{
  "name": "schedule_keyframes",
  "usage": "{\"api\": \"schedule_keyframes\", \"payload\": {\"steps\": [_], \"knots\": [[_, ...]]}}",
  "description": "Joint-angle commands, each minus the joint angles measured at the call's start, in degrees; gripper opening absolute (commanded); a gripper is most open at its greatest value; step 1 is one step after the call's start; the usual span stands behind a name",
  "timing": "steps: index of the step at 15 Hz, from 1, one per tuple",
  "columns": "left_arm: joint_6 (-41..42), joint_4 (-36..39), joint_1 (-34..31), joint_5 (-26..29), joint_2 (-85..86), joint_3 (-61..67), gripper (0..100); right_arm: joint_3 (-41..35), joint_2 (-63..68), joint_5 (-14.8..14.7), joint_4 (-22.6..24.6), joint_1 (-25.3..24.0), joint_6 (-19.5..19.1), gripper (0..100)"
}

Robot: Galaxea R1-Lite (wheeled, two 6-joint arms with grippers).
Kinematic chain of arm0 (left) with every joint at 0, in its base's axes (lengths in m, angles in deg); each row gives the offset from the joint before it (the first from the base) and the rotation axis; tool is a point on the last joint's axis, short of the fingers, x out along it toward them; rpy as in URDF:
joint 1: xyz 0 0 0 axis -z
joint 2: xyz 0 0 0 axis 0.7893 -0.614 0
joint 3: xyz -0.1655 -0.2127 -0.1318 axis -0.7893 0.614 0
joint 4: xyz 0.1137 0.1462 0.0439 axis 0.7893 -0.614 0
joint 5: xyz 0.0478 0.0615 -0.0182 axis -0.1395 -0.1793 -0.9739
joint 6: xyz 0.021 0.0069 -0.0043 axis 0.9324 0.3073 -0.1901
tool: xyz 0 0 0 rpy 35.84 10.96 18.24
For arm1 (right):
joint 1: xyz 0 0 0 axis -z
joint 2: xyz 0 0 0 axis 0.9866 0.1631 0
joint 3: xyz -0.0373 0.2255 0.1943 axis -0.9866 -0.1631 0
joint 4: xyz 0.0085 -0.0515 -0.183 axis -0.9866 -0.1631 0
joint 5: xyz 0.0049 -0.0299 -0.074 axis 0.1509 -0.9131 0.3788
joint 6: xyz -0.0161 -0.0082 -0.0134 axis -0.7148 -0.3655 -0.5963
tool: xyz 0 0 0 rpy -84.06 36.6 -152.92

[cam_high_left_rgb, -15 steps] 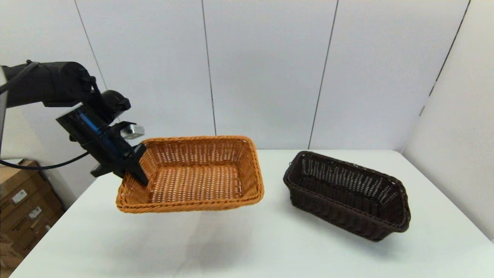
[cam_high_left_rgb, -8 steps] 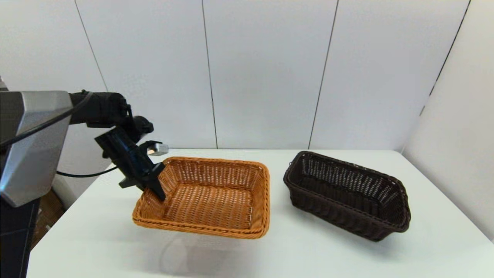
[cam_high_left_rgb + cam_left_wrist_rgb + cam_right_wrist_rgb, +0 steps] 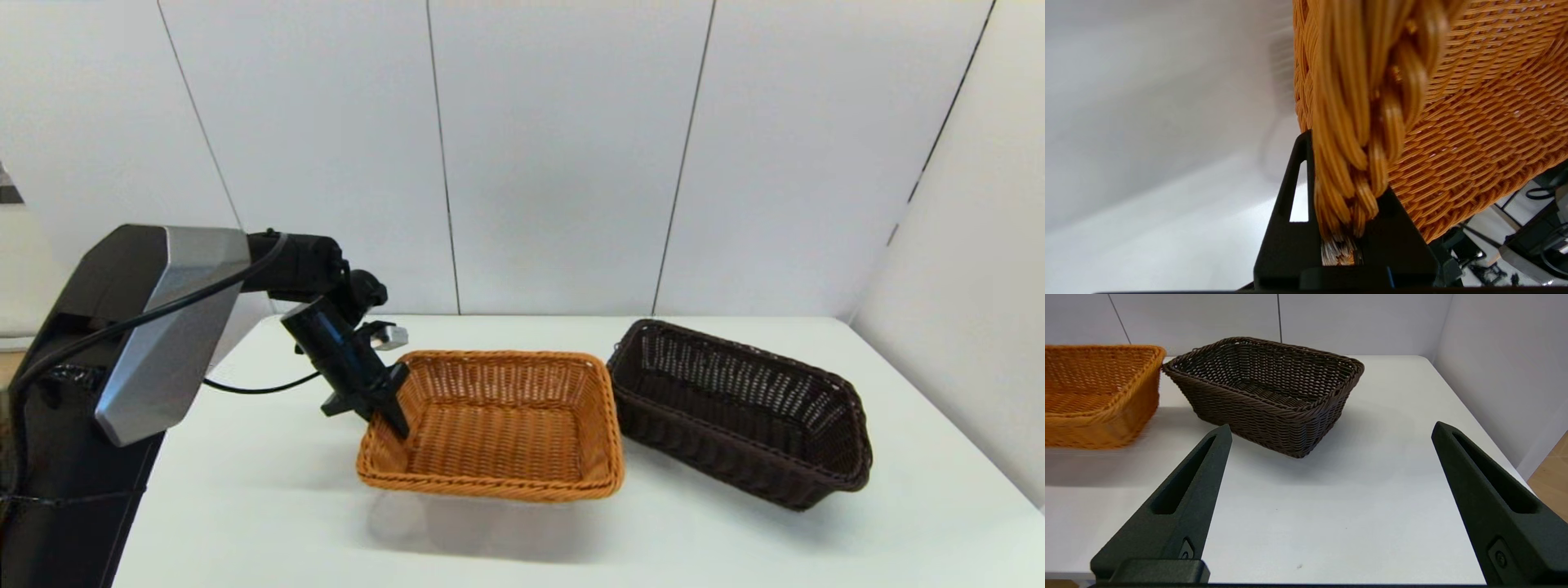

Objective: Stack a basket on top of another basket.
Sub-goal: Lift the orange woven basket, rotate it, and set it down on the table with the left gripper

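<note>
My left gripper (image 3: pixel 392 412) is shut on the braided left rim of the orange-tan basket (image 3: pixel 498 425) and holds it a little above the table, its shadow below it. In the left wrist view the rim of the orange-tan basket (image 3: pixel 1355 122) is clamped in the left gripper (image 3: pixel 1343 196). The dark brown basket (image 3: pixel 735 408) stands on the table to the right, its left end close beside the orange one's right rim. The right wrist view shows the right gripper (image 3: pixel 1331 430) open and empty, low over the table, in front of the dark basket (image 3: pixel 1265 388) with the orange basket (image 3: pixel 1094 396) beside it.
The white table (image 3: pixel 245 506) ends at white wall panels behind and on the right. My left arm's large grey and black link (image 3: pixel 147 343) fills the left side of the head view. The right arm is outside the head view.
My left gripper has carried the orange-tan basket to the right and lower, up beside the dark brown basket. The dark basket has not moved.
</note>
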Motion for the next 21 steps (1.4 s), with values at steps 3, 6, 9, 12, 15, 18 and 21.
{"api": "schedule_keyframes", "payload": {"steps": [3,6,9,12,15,18,21], "knots": [[0.56,-0.52,0.3,0.14,-1.56,0.0,0,0.0,-0.04,-0.02,0.05,-0.02,0.06,100],[0.21,-0.96,0.21,-0.03,-1.47,0.0,0,0.0,0.05,-0.02,0.05,-0.02,0.06,100],[0.39,-2.19,-0.76,0.06,-0.33,0.0,0,0.0,0.05,-0.02,0.05,-0.02,-0.03,100],[0.65,-2.89,-1.81,0.06,0.64,0.0,0,0.0,0.05,-0.02,0.05,-0.02,-0.03,100],[1.36,-3.86,-2.08,0.06,0.55,0.09,0,0.0,-0.04,-0.02,0.05,-0.02,0.06,100],[1.36,-3.86,-1.99,0.06,0.2,0.09,0,0.0,-0.04,-0.02,0.05,-0.02,-0.03,100],[1.44,-3.95,-1.9,0.06,-0.68,0.17,0,0.0,0.05,-0.02,0.05,-0.02,-0.03,100]]}}
